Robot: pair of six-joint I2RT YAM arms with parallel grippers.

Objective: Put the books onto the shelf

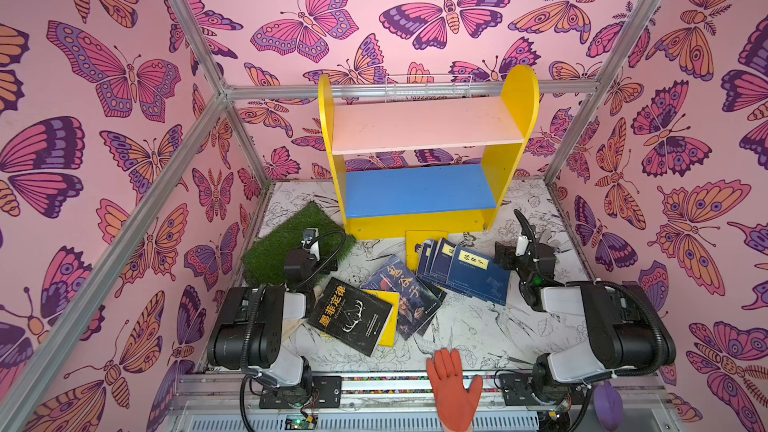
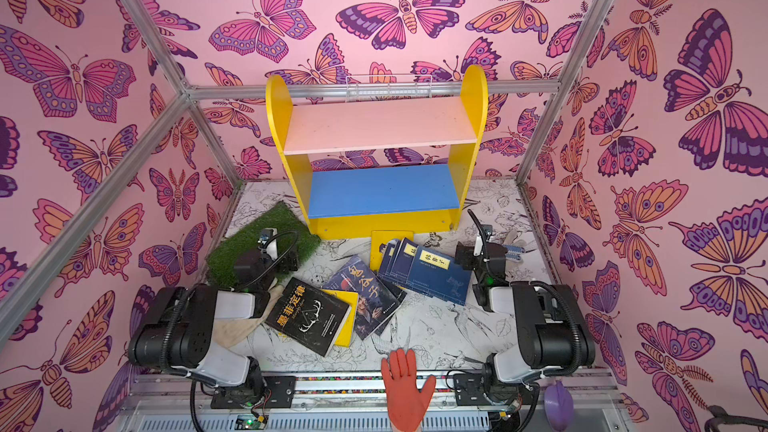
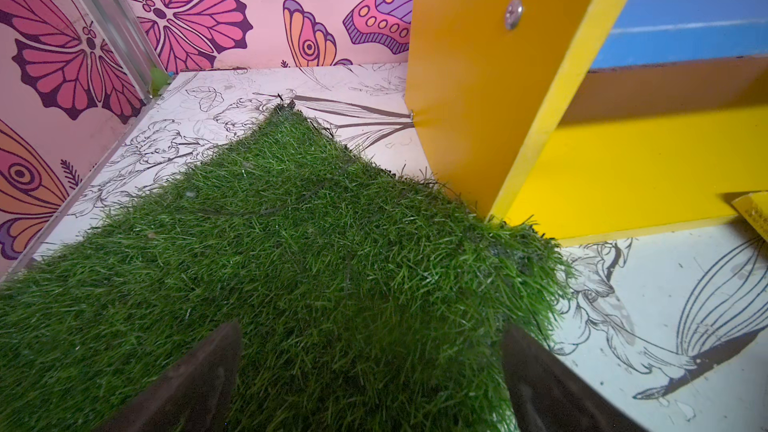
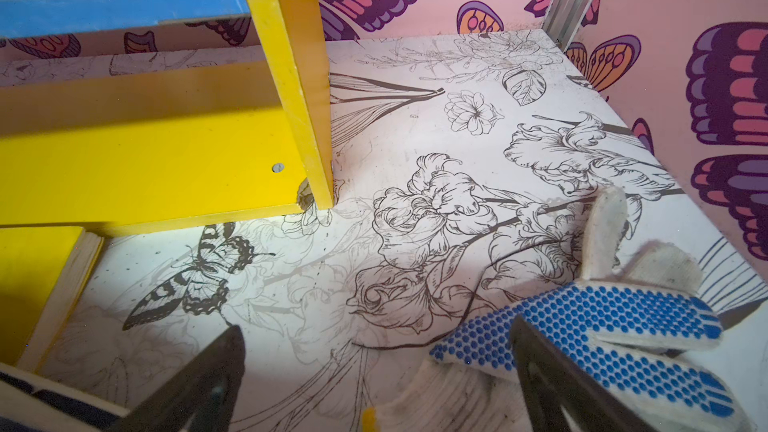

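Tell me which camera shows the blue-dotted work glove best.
The right wrist view: the glove lies close and large, blue grip dots sharp. In both top views the glove is small, half hidden behind the right arm. The left wrist view misses it.

The shelf has 3 boards, bare and open at the front. The books crowd the table before its base; a grass mat touches its left panel, a dotted glove lies near the right.
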